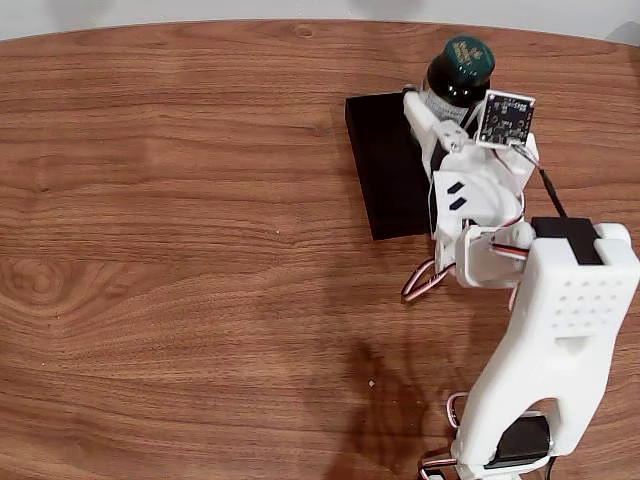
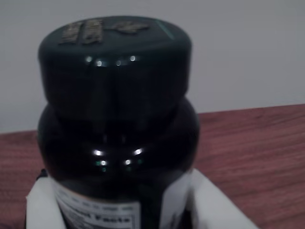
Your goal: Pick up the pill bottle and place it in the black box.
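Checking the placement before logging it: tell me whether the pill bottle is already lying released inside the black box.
No. In the fixed view the pill bottle is upright in the gripper, by the black box's far edge.

Wooden table (image 1: 180, 250), pale wall (image 2: 248, 52) behind.

The fixed view looks down from above on the brown wooden table (image 1: 180, 250). The wrist view looks level, very near the dark green glass bottle (image 2: 116, 138); both views share it (image 1: 457, 75).
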